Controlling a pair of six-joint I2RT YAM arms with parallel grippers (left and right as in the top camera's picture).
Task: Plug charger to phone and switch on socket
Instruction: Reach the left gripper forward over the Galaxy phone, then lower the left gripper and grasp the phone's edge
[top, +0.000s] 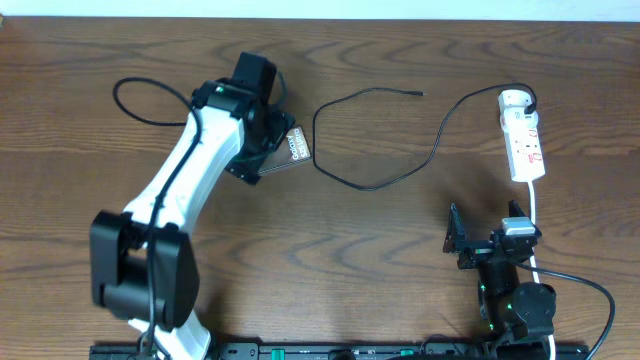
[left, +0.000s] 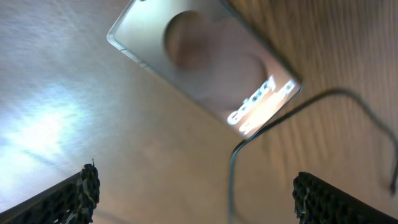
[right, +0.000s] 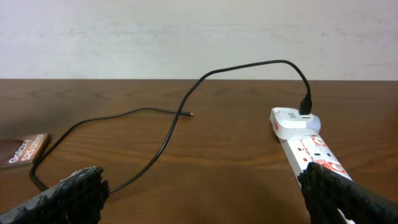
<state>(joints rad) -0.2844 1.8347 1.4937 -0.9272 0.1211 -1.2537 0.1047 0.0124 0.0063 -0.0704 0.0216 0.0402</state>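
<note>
1. The socket (top: 524, 140) lies on the right side, ahead of the right gripper (right: 202, 193), whose fingers stand wide apart and empty. It is rigid and probably steady, so it calls for a firm press rather than a grasp.
2. The phone (left: 205, 62) lies flat left of centre, beneath the left gripper (left: 196, 193), which is likewise spread wide and holds nothing. It looks thin, smooth and likely slippery, best pinched across its long edges.
3. The charger (top: 367, 188) loops limply between the two, one end at the socket. It is light and floppy, so take it just behind the stiffer connector tip (top: 419, 94).
</note>
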